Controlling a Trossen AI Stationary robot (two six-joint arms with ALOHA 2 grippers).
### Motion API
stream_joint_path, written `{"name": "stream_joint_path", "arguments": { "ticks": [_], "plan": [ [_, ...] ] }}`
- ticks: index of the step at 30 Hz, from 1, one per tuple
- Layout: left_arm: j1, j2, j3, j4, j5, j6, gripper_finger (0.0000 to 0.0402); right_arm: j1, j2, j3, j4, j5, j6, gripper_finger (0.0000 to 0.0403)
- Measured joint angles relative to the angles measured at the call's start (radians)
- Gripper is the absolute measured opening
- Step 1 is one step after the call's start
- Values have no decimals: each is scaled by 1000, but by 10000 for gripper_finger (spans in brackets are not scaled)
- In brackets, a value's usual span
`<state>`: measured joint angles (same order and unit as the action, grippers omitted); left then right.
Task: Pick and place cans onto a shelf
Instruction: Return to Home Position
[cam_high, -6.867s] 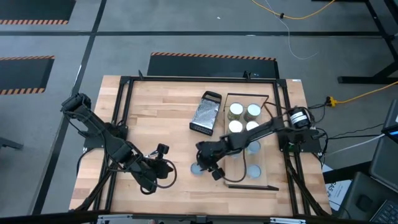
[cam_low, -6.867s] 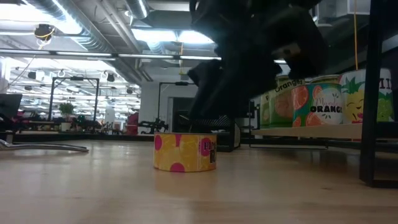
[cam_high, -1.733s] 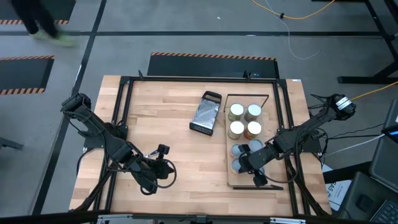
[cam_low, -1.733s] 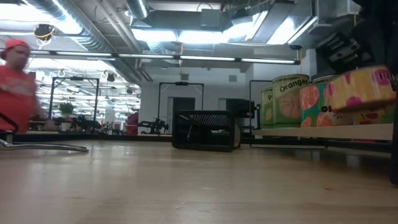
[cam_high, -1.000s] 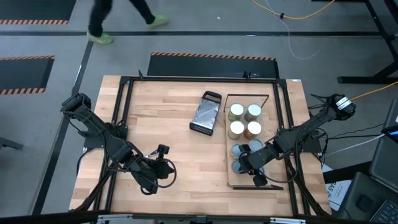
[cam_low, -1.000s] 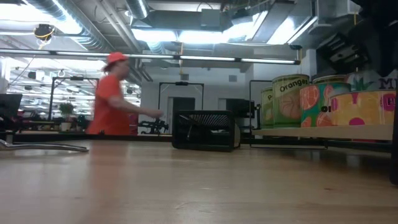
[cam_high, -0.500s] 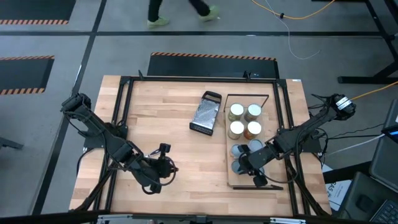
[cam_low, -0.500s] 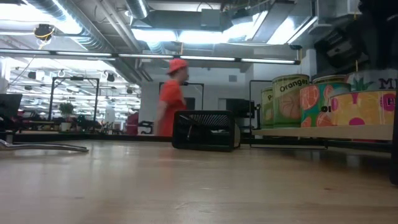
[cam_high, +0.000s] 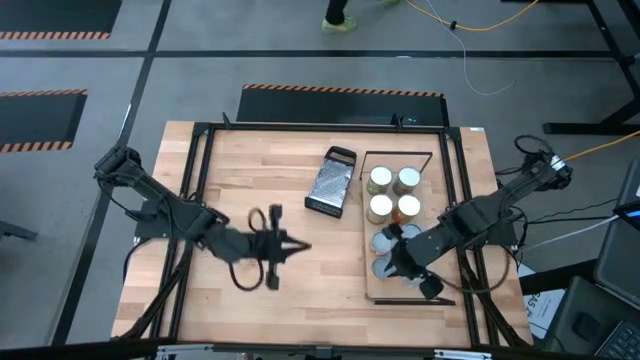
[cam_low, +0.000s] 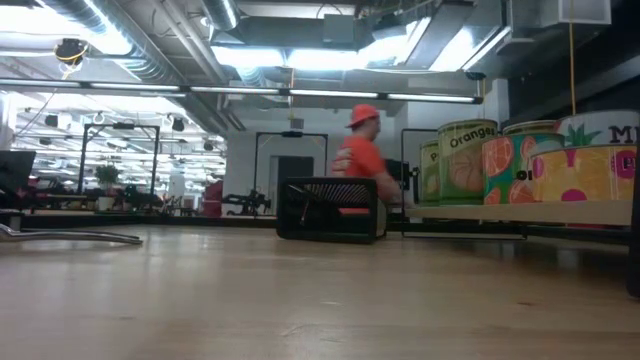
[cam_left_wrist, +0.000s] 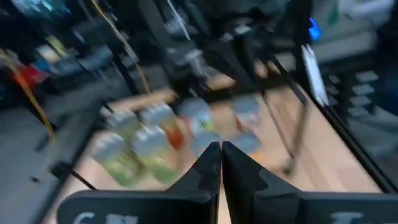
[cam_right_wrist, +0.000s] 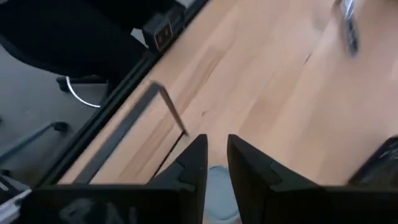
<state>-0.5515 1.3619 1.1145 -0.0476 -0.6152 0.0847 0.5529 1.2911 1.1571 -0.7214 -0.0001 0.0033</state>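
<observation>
Several cans stand upright on the shelf (cam_high: 368, 225) at the table's right: three pale-topped ones and an orange-topped one at its far end (cam_high: 393, 192) and pale-blue-topped ones nearer (cam_high: 384, 241). The low view shows their orange and yellow labels (cam_low: 465, 160) on the shelf board (cam_low: 500, 212). My right gripper (cam_high: 402, 264) is open over the shelf's near part, its fingers (cam_right_wrist: 193, 163) standing above a pale-blue can top (cam_right_wrist: 221, 186). My left gripper (cam_high: 288, 243) is shut and empty over the table's middle, pointing toward the cans (cam_left_wrist: 155, 134).
A flat metal grater (cam_high: 333, 182) lies left of the shelf's far end and also shows in the low view (cam_low: 330, 210). A slim silver tool (cam_right_wrist: 348, 28) lies on the wood. A person in orange (cam_low: 360, 160) walks beyond the table.
My left gripper has swung from the table's near left toward its middle and right, stretching out toward the shelf. My right gripper has drawn up out of the low view, and the yellow-and-pink can now stands on the shelf. The person has walked from left to right behind the table.
</observation>
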Motion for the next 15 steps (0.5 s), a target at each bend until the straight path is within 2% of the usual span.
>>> {"name": "stream_joint_path", "arguments": {
  "ticks": [3,8,15],
  "plan": [
    [27,-62,0,38,-12,79,8,0,0,120,-88,5,-60,67],
    [43,-186,1,22,-14,135,8,0,0,302,-174,6,-61,67],
    [2,-376,1,-127,-89,138,8,0,-35,470,-275,7,-70,67]
  ]
}}
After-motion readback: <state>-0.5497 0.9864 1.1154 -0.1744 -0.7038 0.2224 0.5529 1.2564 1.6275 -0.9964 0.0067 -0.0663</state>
